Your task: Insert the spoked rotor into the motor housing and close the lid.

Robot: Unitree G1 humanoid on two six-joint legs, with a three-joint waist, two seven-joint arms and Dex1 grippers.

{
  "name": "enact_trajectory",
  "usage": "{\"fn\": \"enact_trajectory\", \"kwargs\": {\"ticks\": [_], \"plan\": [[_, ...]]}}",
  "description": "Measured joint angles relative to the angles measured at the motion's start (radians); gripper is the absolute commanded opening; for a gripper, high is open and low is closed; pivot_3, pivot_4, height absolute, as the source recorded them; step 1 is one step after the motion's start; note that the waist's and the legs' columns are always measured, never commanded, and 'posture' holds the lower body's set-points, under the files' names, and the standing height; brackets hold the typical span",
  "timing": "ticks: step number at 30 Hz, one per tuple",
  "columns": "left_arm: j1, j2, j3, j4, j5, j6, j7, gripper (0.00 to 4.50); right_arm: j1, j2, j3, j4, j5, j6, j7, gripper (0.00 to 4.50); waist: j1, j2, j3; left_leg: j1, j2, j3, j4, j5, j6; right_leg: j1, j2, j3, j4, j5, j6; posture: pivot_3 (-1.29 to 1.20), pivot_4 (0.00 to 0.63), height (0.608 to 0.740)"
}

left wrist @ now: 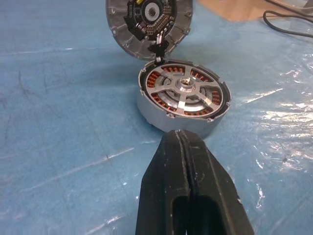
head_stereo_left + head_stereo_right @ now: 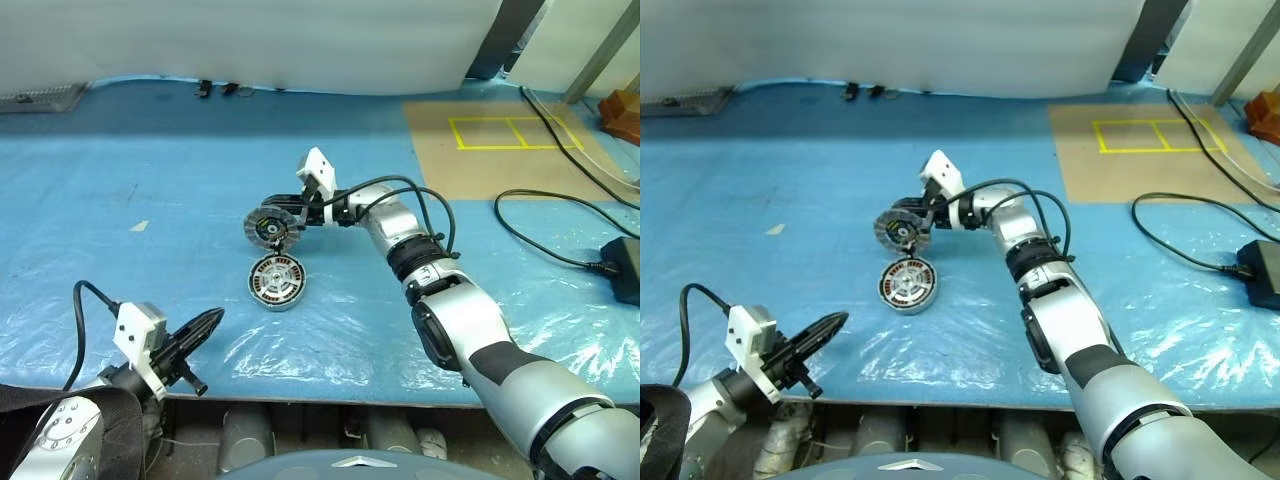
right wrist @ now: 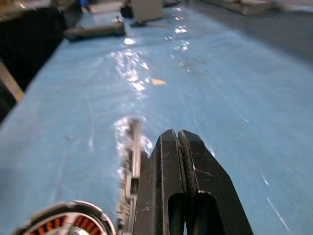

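left gripper (image 2: 212,320): black fingers pressed together, empty, near desk's front edge | round silver-grey motor housing (image 1: 183,98) on blue plastic-covered desk (image 2: 120,250): silvery spoked rotor (image 1: 188,93) seated over copper windings | toothed grey lid (image 1: 149,22): upright, hinged open | right gripper (image 2: 290,233): closed, against lid's rim

left pincer (image 2: 212,320) closed, right pincer (image 2: 292,229) closed
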Motion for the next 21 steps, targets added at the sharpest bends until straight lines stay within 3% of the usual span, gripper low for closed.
{"fn": "enact_trajectory", "kwargs": {"ticks": [8,21], "plan": [[0.018,0.001,0.008,0.026,0.006,-0.036,-0.009,0.02,0.07,-0.082,0.072,-0.134,0.005,0.056,0.284,0.0,0.003,0.0,0.0,0.002,0.0,0.0,0.001,0.0,0.0,0.001,0.0,0.0,0.001,0.0,0.0,0.0,0.15,0.74],[-0.009,0.013,-0.005,0.026,0.016,-0.028,0.002,0.02,0.224,-0.1,0.201,-0.285,-0.077,0.054,0.242,0.0,0.002,0.0,0.0,0.003,0.001,0.001,0.001,0.0,0.0,0.001,0.0,0.0,0.002,0.0,0.0,0.0,0.15,0.74]]}}
